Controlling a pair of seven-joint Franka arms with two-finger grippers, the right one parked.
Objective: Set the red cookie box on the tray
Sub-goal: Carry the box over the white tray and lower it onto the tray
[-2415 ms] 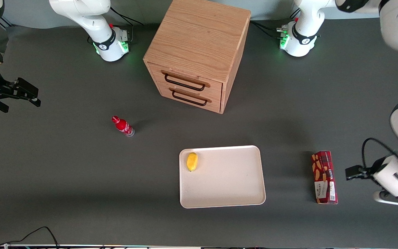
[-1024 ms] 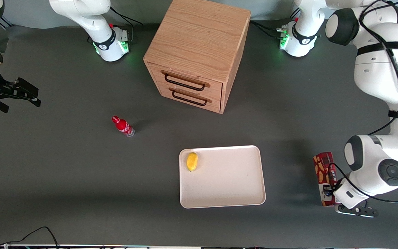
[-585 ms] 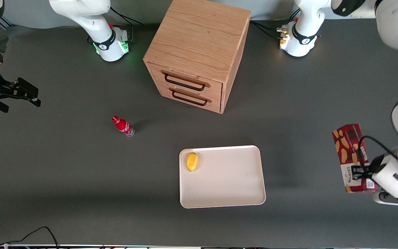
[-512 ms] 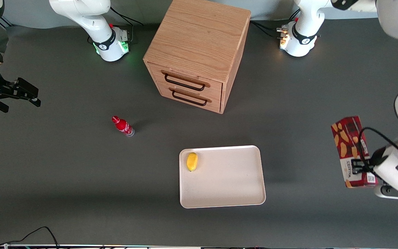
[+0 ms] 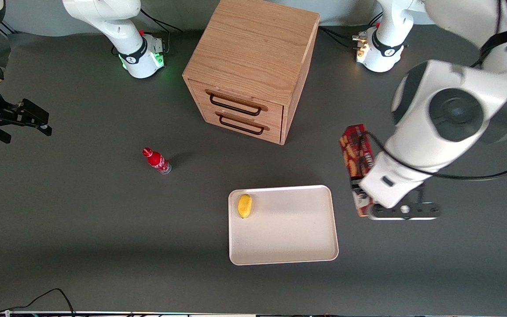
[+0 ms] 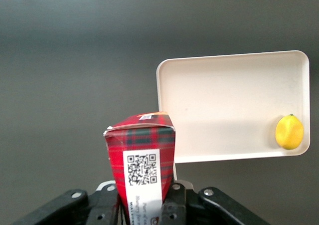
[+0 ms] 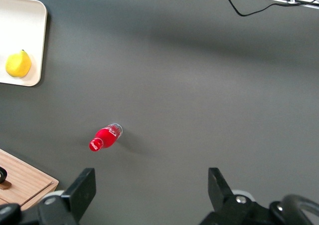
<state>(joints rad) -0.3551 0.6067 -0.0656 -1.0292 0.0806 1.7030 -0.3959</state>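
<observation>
In the front view your gripper (image 5: 359,187) carries the red cookie box (image 5: 354,152) in the air just beside the tray (image 5: 288,246), not yet over it. In the left wrist view the 2 fingers (image 6: 172,200) clamp the box across its sides, and the lemon (image 6: 289,131) is well away at the tray's far side.

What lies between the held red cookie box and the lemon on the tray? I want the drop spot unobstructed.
Only bare tray floor separates the red cookie box, clamped in the left gripper, from the lemon; the left wrist view shows it.
</observation>
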